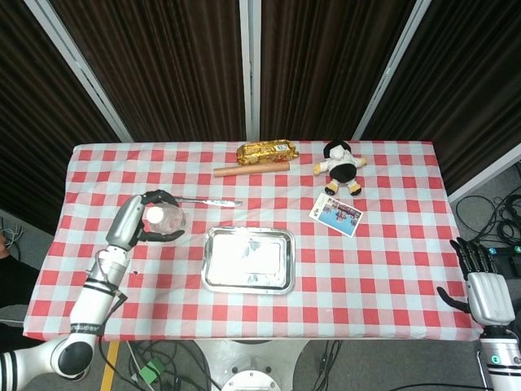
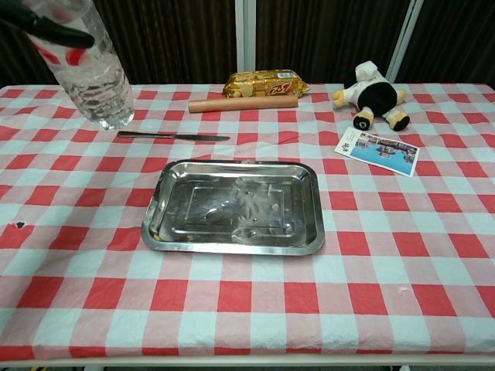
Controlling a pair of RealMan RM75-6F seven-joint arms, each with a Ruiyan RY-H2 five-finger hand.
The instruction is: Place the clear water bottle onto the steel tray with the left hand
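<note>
My left hand point(image 1: 140, 219) grips the clear water bottle point(image 1: 164, 220) and holds it up off the table, left of the steel tray point(image 1: 248, 259). In the chest view the bottle point(image 2: 91, 71) hangs high at the top left, its cap cut off by the frame, with a dark finger point(image 2: 54, 29) wrapped across it. The tray point(image 2: 234, 207) lies bare in the middle of the checked cloth. My right hand point(image 1: 485, 287) stays off the table's right front corner, fingers spread, holding nothing.
A table knife point(image 1: 205, 200) lies just behind the tray. Further back are a wooden rolling pin point(image 1: 251, 169), a gold snack packet point(image 1: 265, 151), a plush toy point(image 1: 342, 165) and a picture card point(image 1: 336, 213).
</note>
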